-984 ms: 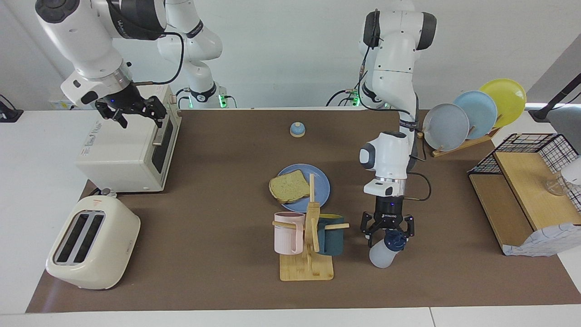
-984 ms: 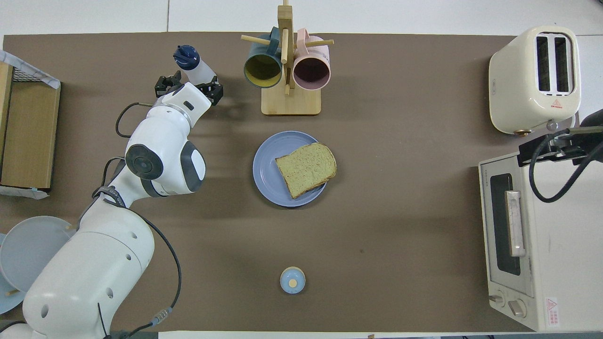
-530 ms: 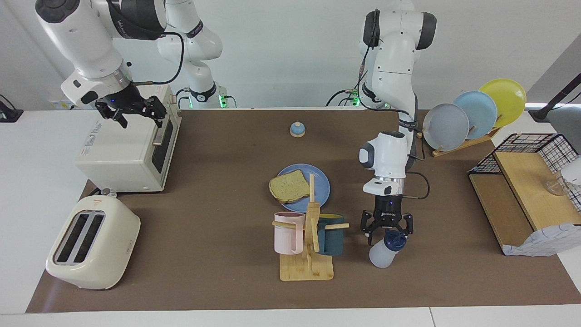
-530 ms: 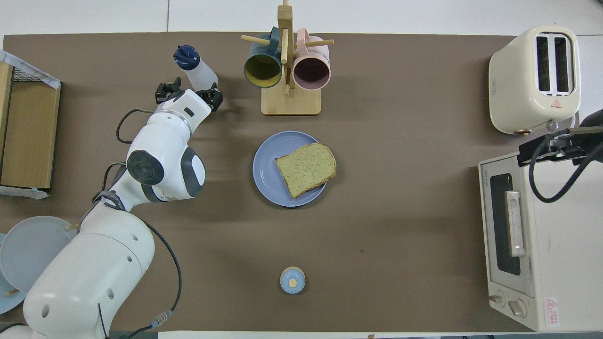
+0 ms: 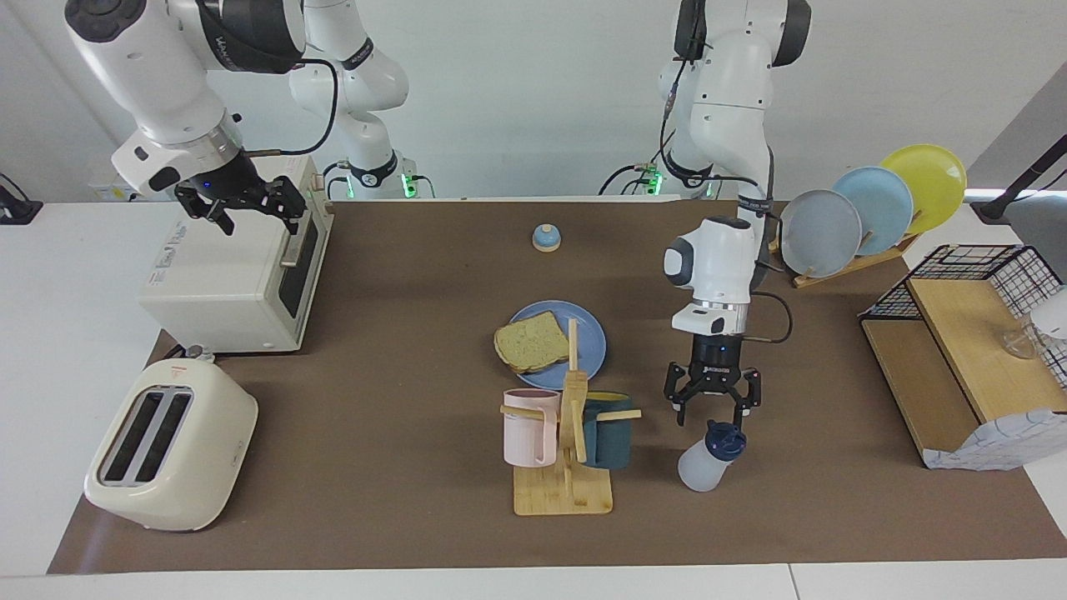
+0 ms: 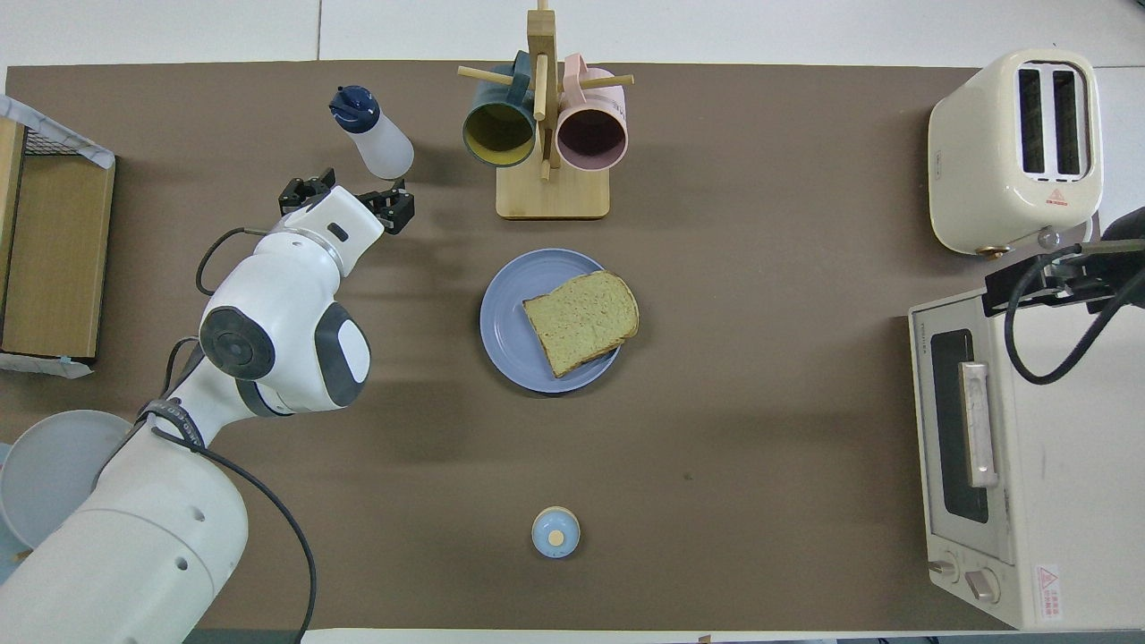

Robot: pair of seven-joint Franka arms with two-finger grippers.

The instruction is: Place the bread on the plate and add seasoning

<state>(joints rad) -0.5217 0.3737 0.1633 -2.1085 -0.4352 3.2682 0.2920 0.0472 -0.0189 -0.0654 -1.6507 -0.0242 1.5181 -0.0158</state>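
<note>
1. I saw the bread (image 5: 532, 342) lying flat on the plate (image 5: 590, 333), overhanging the rim toward the right arm's end of the table; the plate sat mid-table, just nearer the robots than the mug rack (image 5: 565, 450).
2. The seasoning (image 5: 710, 457) stood free on the brown mat (image 5: 400, 417), upright, beside the mug rack toward the left arm's end.
3. I had the left gripper (image 5: 711, 411) hanging beside the seasoning, on the robots' side, fingers spread wide and holding nothing; a clear gap showed between fingertips and cap.
4. The right gripper (image 5: 250, 212) hovered over the top of the toaster oven (image 5: 225, 283), fingers also apart and empty, that arm waiting.
5. A small bell (image 5: 546, 238) sat nearer the robots than the plate, well apart from it.
</note>
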